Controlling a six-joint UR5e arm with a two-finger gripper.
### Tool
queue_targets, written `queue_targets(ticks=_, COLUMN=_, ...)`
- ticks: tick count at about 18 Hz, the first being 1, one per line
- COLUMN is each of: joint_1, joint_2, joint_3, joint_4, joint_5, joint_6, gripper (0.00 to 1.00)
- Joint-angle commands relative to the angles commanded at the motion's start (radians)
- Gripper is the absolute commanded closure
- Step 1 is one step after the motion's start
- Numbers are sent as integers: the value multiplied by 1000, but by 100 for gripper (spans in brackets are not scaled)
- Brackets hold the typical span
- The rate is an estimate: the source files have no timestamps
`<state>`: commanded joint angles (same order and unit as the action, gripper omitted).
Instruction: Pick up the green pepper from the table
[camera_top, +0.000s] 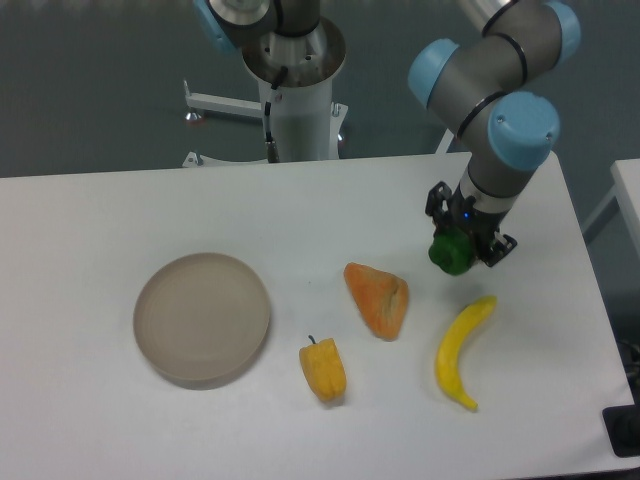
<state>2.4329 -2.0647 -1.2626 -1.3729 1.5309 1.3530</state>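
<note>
The green pepper (450, 254) is small, glossy and bright green. It sits between the fingers of my gripper (462, 248) at the right side of the white table (90, 230). The gripper points down from the arm's blue-capped wrist and is shut on the pepper. I cannot tell whether the pepper touches the tabletop or hangs just above it. Part of the pepper is hidden by the black fingers.
An orange piece (377, 298) lies left of and below the gripper. A banana (460, 352) lies right below it. A yellow-orange pepper with a dark stem (322, 369) sits at the front middle. A round grey-beige plate (202, 317) is at the left. The robot base (298, 100) stands behind the table.
</note>
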Motion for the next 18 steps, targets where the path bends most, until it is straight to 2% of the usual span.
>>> queue_targets(ticks=4, joint_1=-27, joint_2=-32, joint_3=41, joint_4=-41, joint_5=23, joint_6=12, gripper=69)
queue_targets(ticks=7, joint_1=-49, joint_2=-41, joint_3=63, joint_4=-41, joint_5=49, joint_6=28, gripper=69)
queue_targets(ticks=12, joint_1=-54, joint_2=-37, joint_3=65, joint_4=-40, joint_5=46, joint_6=115, gripper=70)
queue_targets(ticks=18, joint_1=-51, joint_2=-32, joint_3=51, joint_4=-37, joint_5=37, joint_6=120, gripper=69)
